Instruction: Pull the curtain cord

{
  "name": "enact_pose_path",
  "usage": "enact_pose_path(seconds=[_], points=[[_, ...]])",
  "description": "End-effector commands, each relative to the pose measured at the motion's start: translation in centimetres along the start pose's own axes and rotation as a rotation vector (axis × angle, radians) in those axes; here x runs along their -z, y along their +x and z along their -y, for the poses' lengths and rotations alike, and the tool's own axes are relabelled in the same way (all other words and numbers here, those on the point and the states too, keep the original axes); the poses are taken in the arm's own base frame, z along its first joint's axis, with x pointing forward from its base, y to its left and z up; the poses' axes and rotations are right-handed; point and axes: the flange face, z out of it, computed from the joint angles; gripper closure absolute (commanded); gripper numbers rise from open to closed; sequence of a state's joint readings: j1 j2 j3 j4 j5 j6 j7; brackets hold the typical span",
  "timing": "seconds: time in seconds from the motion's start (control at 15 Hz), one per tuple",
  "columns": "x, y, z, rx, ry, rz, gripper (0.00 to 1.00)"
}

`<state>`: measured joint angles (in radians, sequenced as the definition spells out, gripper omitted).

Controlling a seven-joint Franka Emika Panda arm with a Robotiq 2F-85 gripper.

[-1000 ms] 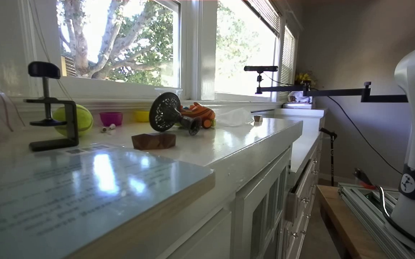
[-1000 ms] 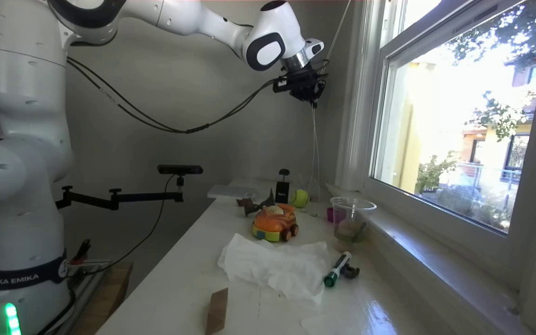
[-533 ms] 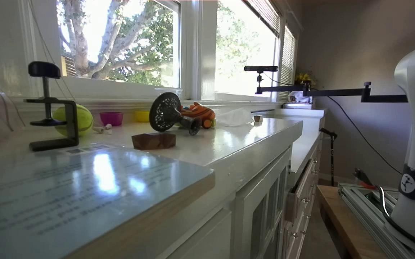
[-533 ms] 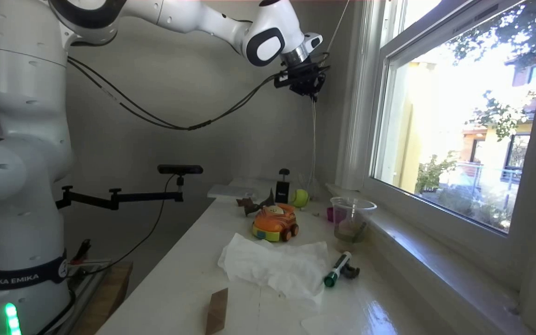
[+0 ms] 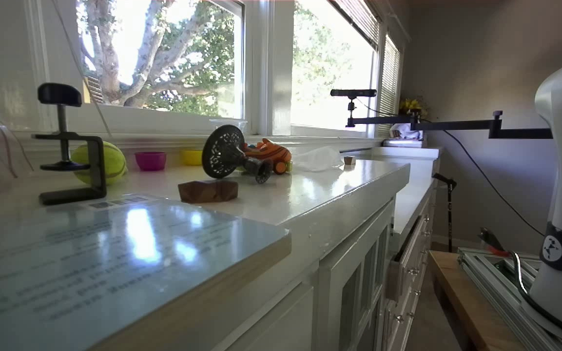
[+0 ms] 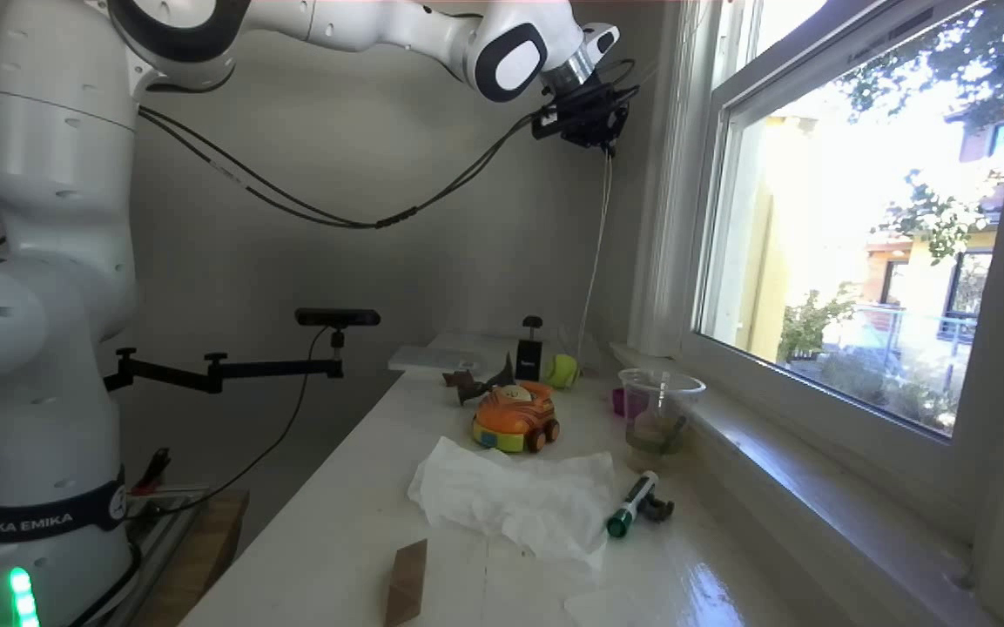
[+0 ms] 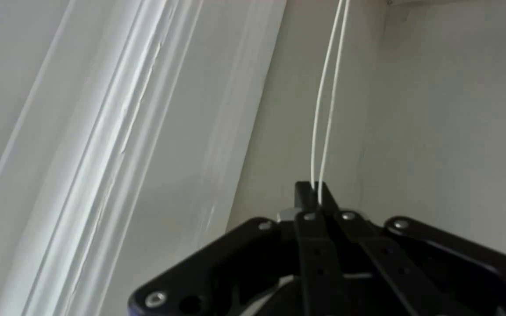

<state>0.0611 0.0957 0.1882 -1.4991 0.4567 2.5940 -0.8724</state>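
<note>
The curtain cord is a pair of thin white strands. In the wrist view the cord (image 7: 331,96) comes down from above and passes between the fingertips. My gripper (image 7: 317,188) is shut on it there. In an exterior view the gripper (image 6: 610,150) is high up near the window frame, and the cord (image 6: 598,235) hangs below it at a slight slant toward the tennis ball. The cord (image 5: 73,56) also shows in front of the window in an exterior view, where the gripper is out of view. The cord's lower end is hidden or unclear near the ball.
The window frame (image 6: 667,192) stands close beside the gripper. Below on the counter (image 6: 362,488) are a tennis ball (image 6: 562,371), a black clamp (image 6: 528,357), an orange toy car (image 6: 515,418), a clear cup (image 6: 660,405), a white cloth (image 6: 515,496) and a green marker (image 6: 632,505).
My gripper has risen and moved toward the window, with the cord in it. The cord below now slants more. The small white pieces beside the ball no longer show on the counter.
</note>
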Motion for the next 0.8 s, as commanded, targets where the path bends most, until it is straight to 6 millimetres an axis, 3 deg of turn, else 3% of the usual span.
enact_pose_path(seconds=[0.0,0.4,0.6,0.73], points=[[-1.3,0.8,0.9,0.045,0.025,-0.015,1.0],[-5.3,1.5,10.1,0.162,0.225,-0.003,1.0],[-5.1,2.2,13.3,0.208,0.284,-0.02,1.0],[-5.2,1.1,15.1,0.221,0.321,0.001,1.0]])
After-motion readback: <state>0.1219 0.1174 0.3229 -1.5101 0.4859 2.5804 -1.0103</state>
